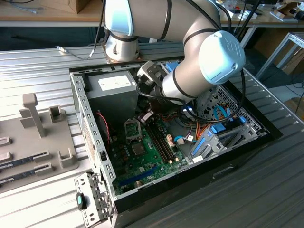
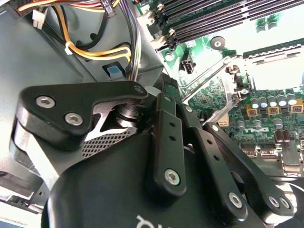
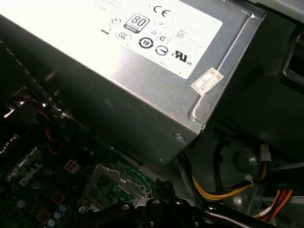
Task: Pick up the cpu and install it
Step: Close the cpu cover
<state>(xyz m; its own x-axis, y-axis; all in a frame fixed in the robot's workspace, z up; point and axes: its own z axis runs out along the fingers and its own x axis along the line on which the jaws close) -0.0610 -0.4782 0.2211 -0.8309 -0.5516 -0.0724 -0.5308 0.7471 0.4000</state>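
Cpu (image 2: 170, 83): looks to be the thin green-edged sliver nipped edge-on between the fingertips, seen in the second wrist view, held above the motherboard (image 2: 223, 95).

Exterior view: ribbed bench (image 1: 38, 66) carries the open computer case (image 1: 88, 114), and the arm (image 1: 190, 71) reaches inside.

First wrist view: power supply (image 3: 142, 71), label side up.

Tool (image 1: 144, 118) is pressed together on the sliver. Socket (image 1: 133, 129) sits at 7 o'clock of the tool, its retaining frame raised.

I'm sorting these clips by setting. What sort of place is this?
Probably a robotics lab or workshop: a robot arm reaches into an open computer case lying on a ribbed metal table, with a wooden bench behind.
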